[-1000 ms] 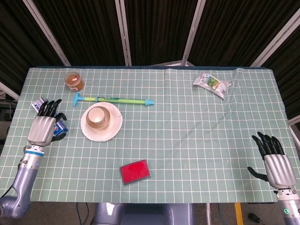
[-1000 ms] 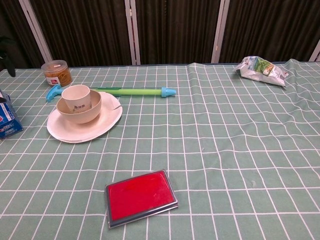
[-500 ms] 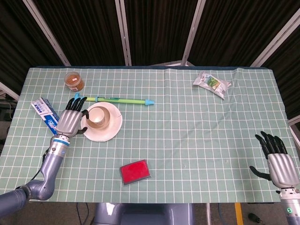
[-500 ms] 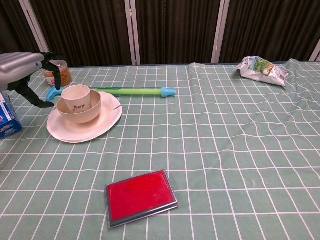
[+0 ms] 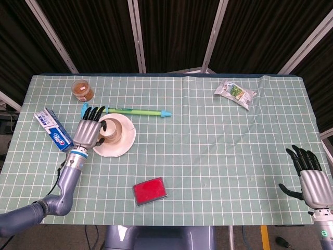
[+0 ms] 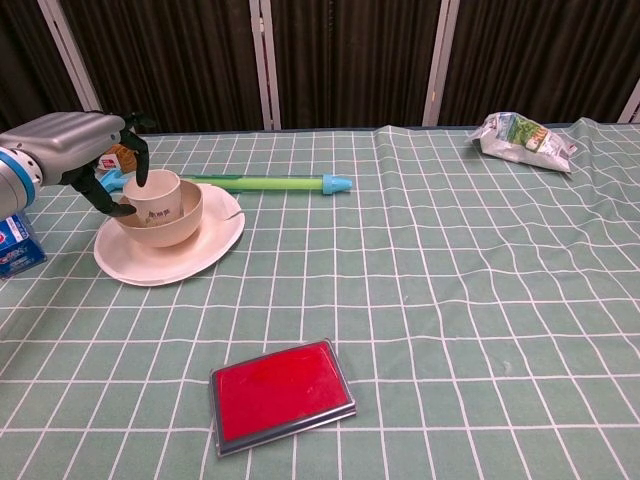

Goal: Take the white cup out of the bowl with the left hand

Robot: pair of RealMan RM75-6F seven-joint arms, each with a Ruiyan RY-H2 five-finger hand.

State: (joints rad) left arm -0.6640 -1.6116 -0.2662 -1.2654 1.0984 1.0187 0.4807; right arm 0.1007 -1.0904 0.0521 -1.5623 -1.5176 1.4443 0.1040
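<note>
1. Reaching for its target, the silver left hand sits at the left side of the small white paper cup, its dark fingers hooked over the near rim; the hand is not yet closed around the cup, and whether a fingertip touches the rim cannot be told

2. Standing upright inside the shallow cream bowl, the cup rises above the bowl's rim; the bowl rests on the round white plate, left of centre on the green checked tablecloth

3. Seen from the head view, the left hand covers the plate's left edge with fingers spread toward the cup

4. Hovering at the near right table edge, the right hand is released, fingers apart, holding nothing

5. Doing this step well, by judgement: close thumb and fingers on opposite sides of the cup wall, squeeze lightly since thin paper may crush, then lift straight up so the bowl is not dragged or tipped

6. Lying just behind the plate, the long green plastic syringe with blue ends and the clear round jar of brown contents call for a vertical exit path
</note>
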